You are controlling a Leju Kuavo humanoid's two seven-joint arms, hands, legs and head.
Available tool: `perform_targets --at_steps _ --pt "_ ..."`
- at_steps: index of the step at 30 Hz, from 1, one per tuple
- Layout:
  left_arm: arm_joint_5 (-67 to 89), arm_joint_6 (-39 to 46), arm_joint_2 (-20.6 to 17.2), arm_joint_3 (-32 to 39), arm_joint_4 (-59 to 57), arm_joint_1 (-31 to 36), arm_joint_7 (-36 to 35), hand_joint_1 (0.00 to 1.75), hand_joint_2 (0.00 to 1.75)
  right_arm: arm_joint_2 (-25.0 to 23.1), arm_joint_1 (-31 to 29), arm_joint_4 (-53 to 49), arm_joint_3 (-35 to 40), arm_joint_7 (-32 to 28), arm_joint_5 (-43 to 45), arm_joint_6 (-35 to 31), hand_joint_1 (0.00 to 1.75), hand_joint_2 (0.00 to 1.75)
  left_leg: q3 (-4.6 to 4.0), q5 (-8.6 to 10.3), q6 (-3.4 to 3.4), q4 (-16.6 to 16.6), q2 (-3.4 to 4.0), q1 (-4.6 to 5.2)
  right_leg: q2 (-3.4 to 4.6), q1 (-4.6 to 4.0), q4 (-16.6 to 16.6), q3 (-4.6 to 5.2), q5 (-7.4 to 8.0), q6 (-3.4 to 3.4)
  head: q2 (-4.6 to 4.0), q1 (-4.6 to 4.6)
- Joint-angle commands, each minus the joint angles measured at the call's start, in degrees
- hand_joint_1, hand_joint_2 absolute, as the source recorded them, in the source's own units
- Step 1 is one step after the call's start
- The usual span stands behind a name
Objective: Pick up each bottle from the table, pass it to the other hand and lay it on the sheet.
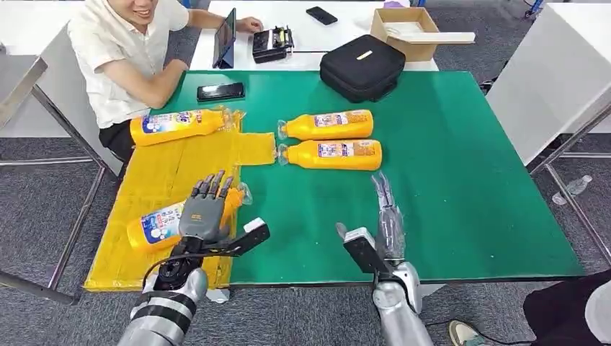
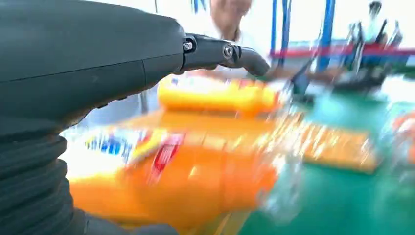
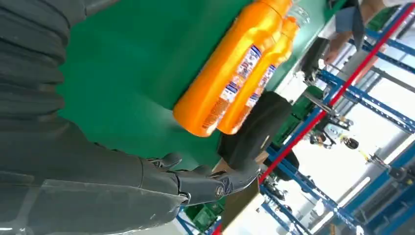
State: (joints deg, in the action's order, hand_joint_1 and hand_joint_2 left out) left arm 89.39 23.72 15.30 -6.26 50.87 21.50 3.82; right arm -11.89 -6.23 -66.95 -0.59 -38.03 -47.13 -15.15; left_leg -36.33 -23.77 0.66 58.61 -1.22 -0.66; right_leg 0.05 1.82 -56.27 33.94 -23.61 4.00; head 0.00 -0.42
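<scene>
Four orange plastic bottles with printed labels lie on their sides across the green tabletop [image 1: 461, 180]. One of them, the near orange bottle [image 1: 155, 225], rests on the yellow sheet [image 1: 173, 162] at the tabletop's left side, and the left hand [image 1: 204, 209] lies over its neck end, dark fingers [image 1: 213, 186] stretched forward across the bottle. In the left wrist view this bottle [image 2: 171, 181] sits blurred right under the hand, the grey index finger reaching out above it; whether the fingers actually clasp it or merely lie on it cannot be told. A second bottle, the far orange bottle [image 1: 179, 126], lies at the sheet's far edge, close to the seated person in a white shirt [image 1: 126, 54].

The other two, a pair of orange bottles [image 1: 331, 140], lie side by side on the bare green surface just beyond the sheet's right edge, clear caps pointing toward the sheet. The right wrist view shows the same pair [image 3: 235, 73] touching along their length.

The right hand [image 1: 385, 216] hovers near the tabletop's front edge, well apart from the pair, fingers extended and slightly spread with nothing in them.

Beyond the green surface sit a black smartphone [image 1: 220, 91] and an open cardboard box [image 1: 407, 32]; a black zipped case sits on the surface's far edge.
</scene>
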Motion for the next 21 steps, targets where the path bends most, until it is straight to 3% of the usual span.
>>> perform_targets --at_steps 1,6,7,12,21 --pt "0.6 4.0 -2.1 -11.4 11.7 -4.5 -1.7 0.00 1.75 0.0 1.1 -1.4 1.4 1.1 -0.7 0.7 0.00 1.75 0.22 -0.16 -0.02 0.0 0.22 -0.04 0.10 -0.08 0.0 -0.19 -0.10 -0.24 0.00 0.00" --pt "-0.9 4.6 -1.2 -10.8 15.6 -6.2 0.1 0.00 1.75 -0.3 1.5 -2.4 1.2 1.5 -0.7 0.7 0.00 1.75 0.16 -0.11 -0.01 0.0 0.19 -0.02 0.08 -0.07 0.0 -0.11 -0.07 -0.22 0.00 0.02" --pt "-4.4 3.5 -0.7 -10.5 17.0 -6.7 1.7 0.00 0.00 -0.3 1.8 -3.0 1.0 1.5 -0.7 0.9 0.00 1.75 0.23 -0.16 -0.01 0.0 0.26 -0.05 0.13 -0.11 0.0 -0.17 -0.09 -0.28 0.00 0.00" --pt "-10.0 1.9 0.3 -11.3 23.8 -9.7 4.7 0.00 0.00 -0.3 3.0 -5.0 0.7 1.6 -0.7 1.2 0.00 1.75 0.21 -0.18 -0.01 0.0 0.22 -0.05 0.07 -0.11 0.0 -0.16 -0.13 -0.29 0.00 0.00" --pt "-12.0 1.9 0.4 -11.3 24.2 -9.9 5.8 0.00 0.00 -0.9 3.1 -5.7 -0.1 1.7 0.2 1.3 0.00 1.75 0.20 -0.13 -0.02 0.0 0.17 -0.05 0.03 -0.10 0.0 -0.15 -0.09 -0.27 0.00 0.00"
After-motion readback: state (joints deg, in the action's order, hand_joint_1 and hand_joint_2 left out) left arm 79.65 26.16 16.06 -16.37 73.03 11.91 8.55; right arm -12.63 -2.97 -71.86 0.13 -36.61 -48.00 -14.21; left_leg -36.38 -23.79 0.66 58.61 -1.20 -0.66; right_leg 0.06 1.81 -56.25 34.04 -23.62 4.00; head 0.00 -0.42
